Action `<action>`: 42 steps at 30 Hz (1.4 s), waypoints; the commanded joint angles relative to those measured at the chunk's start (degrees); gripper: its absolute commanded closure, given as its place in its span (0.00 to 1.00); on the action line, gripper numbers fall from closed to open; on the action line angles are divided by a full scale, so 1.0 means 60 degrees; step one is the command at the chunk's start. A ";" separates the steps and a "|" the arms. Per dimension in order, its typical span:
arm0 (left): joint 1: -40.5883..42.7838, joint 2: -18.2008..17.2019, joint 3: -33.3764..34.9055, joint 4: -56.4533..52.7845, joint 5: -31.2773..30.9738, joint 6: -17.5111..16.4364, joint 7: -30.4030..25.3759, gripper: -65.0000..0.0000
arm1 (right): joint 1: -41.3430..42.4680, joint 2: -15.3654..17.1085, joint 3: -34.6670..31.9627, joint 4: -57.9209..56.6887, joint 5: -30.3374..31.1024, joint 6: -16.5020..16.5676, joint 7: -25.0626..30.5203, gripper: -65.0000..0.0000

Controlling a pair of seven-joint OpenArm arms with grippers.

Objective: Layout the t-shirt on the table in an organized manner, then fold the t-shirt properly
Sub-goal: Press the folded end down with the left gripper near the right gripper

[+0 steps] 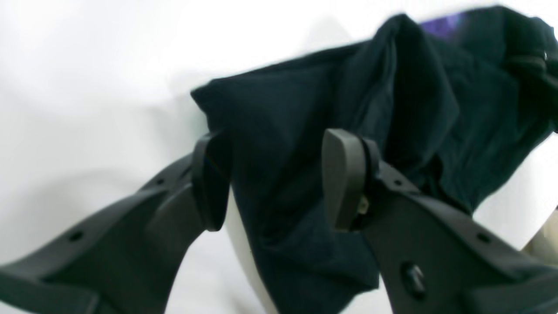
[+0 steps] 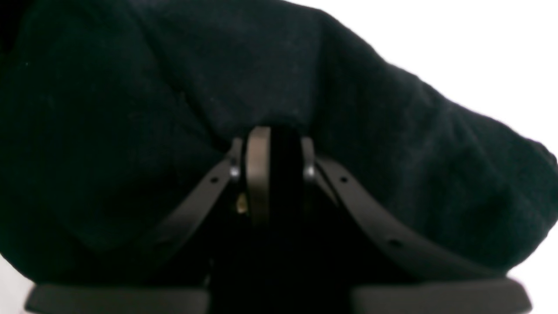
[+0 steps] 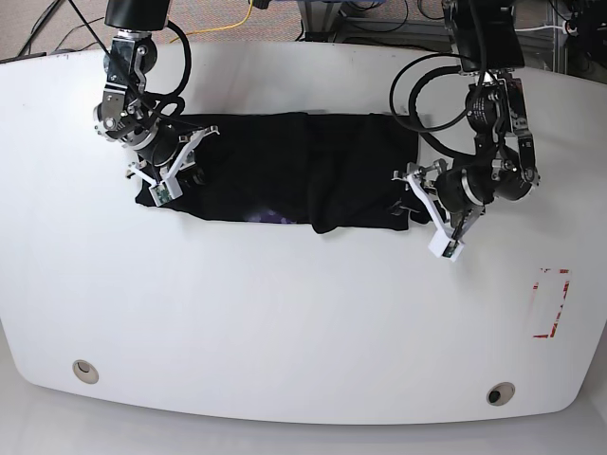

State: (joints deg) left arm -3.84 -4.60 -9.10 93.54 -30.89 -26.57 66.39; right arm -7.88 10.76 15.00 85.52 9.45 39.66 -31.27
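The black t-shirt (image 3: 285, 171) lies spread in a wide band across the far half of the white table (image 3: 303, 313), with creases near its right end. At the shirt's left end, my right gripper (image 3: 180, 166) is shut on the t-shirt; the right wrist view shows its fingers (image 2: 257, 174) close together with dark cloth (image 2: 130, 109) pinched between them. My left gripper (image 3: 403, 194) is at the shirt's right edge. In the left wrist view it (image 1: 277, 181) stands open, with the t-shirt (image 1: 279, 131) lying below the raised fingers. A patch of purple print (image 1: 444, 24) peeks out.
A red tape rectangle (image 3: 550, 303) marks the table's right side. Two small metal-ringed holes (image 3: 85, 370) (image 3: 500, 392) sit near the front edge. Cables and arm bases stand beyond the far edge.
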 commanded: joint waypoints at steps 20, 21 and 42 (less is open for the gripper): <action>-0.0145 0.0085 0.2960 0.0242 -0.0221 -0.0048 0.0254 0.52 | -0.0057 0.0045 0.0012 0.0040 -0.0235 0.0057 -0.0423 0.88; -0.0101 0.0159 0.3092 0.0389 -0.0221 -0.0048 0.0254 0.52 | -0.0057 0.0045 0.0012 0.0040 -0.0235 0.0057 -0.0423 0.88; 0.0075 -0.0017 0.3429 0.1224 -0.0162 -0.0048 0.0210 0.52 | -0.0057 0.0045 -0.0003 0.0040 -0.0235 0.0057 -0.0423 0.88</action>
State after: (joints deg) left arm -2.52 -4.03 11.81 99.63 -31.27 -26.98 68.97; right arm -7.88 10.76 15.00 85.52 9.45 39.68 -31.27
